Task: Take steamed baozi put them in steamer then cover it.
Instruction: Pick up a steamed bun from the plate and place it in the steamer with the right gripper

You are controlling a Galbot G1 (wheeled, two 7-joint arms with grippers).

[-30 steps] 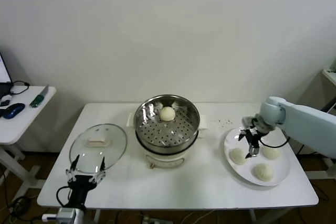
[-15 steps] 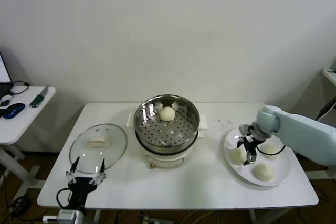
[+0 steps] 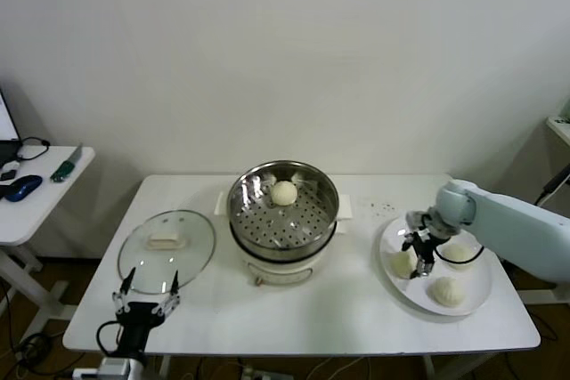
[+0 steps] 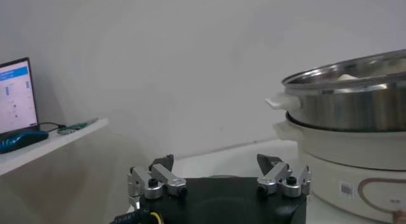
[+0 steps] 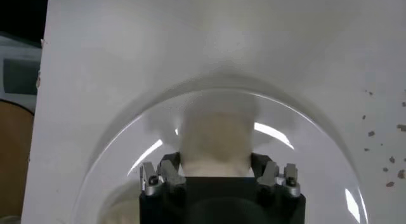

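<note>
white counter (image 3: 356, 309) carries everything here. nearest the robot, the left claw (image 3: 142, 293) is parked at the front left edge of the counter, fingers (image 4: 151, 181) spread wide with nothing between them, just in front of the cover (image 3: 166, 250). the cover lies flat on the counter left of the steamer, its cream handle (image 3: 166, 240) facing up.

over on the right there's a white plate (image 3: 476, 300) with three baozi on it. the right claw (image 3: 422, 254) is down over the plate's left part, right on the baozi there (image 3: 403, 264). in the right wrist view the fingers (image 5: 163, 173) sit either side of that bun (image 5: 216, 143), open about as wide as the bun is, and it looks like they're touching its sides, but i can't tell if it's really gripped or lifted off the plate. the front baozi (image 3: 446, 290) is near the plate's front rim, and the third one (image 3: 460, 254) is farther back, partly hidden behind the arm.

middle of the counter, the steamer (image 3: 283, 205) sits on its white pot base (image 3: 280, 266), uncovered, with one baozi (image 3: 284, 191) toward the back of the perforated floor. a few dark specks (image 3: 385, 208) are scattered on the counter between steamer and plate.

far left, a side table (image 3: 36, 202) holds a blue mouse (image 3: 20, 188) and a green-handled tool (image 3: 62, 169).
</note>
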